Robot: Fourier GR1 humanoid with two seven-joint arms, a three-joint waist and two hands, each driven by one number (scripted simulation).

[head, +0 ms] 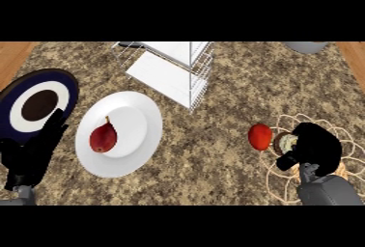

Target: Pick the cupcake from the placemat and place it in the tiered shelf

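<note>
The cupcake [287, 143] sits on a round wicker placemat [281, 185] at the right; only part of its pale top shows beside my right hand [317, 147]. That hand lies over it with fingers curled around it. The white wire tiered shelf [175, 67] stands at the back centre. My left hand [32, 154] rests open at the left edge, fingers up, over the rim of a dark blue plate [28, 87].
A red tomato-like fruit [260, 136] lies just left of the cupcake at the placemat's edge. A white plate [135, 144] holds a red pear [104, 137]. A grey vessel [308, 46] stands at the back right. Wooden strips flank the granite counter.
</note>
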